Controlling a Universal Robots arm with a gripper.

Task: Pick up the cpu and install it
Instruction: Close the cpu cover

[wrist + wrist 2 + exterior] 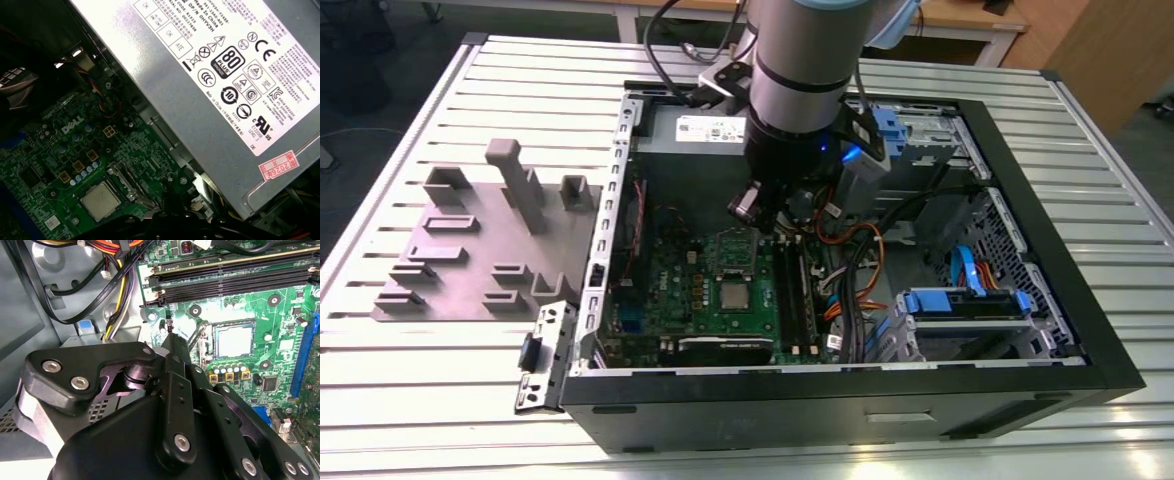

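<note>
With the cpu (738, 296) seated in the green motherboard (680, 285) at the exterior view's centre, the gripper (176, 346) hangs above it, closed on nothing.

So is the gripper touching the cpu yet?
Apart. In the second wrist view, green motherboard shows between the gripper tip and the cpu in its socket.

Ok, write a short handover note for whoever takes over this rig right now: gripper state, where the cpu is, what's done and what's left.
Gripper: inside the open computer case, above the motherboard, holding nothing visible; its fingers are shut.
The cpu: lying flat in the socket on the motherboard, seen in both wrist views and in the exterior view.
Done: the cpu appears placed in the socket.
Left: whether it is fully seated or the socket is latched can't be confirmed from these views.
</note>
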